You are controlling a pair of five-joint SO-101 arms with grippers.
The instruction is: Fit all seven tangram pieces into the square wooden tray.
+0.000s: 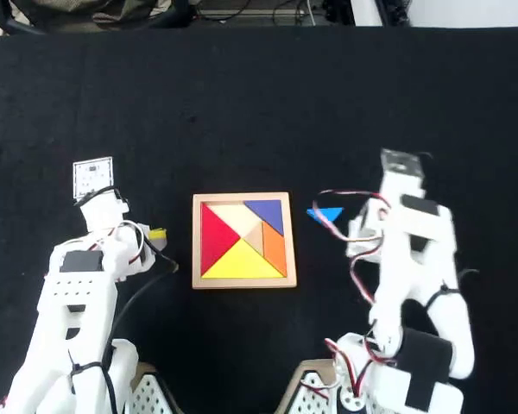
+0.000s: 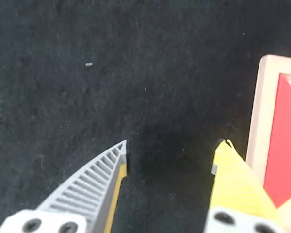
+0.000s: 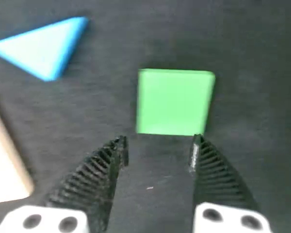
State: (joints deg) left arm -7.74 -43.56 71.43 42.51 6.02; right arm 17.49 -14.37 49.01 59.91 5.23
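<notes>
Right jaws parted; green square (image 3: 175, 101) flat-edge toward them.

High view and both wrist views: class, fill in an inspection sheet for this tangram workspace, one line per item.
Surface: black cloth over the table.
Job's things: wooden tray holds a red piece, a yellow piece and others; blue triangle lies on the cloth beside the tray; green square lies on the cloth just ahead of the right gripper.
Clutter: several pale specks on the cloth.
Grippers: left gripper open, empty, beside the tray; right gripper open, empty.
Cables: red and white wires on the right arm; black cable by the left arm.
Surroundings: dark cables beyond the far edge.
</notes>
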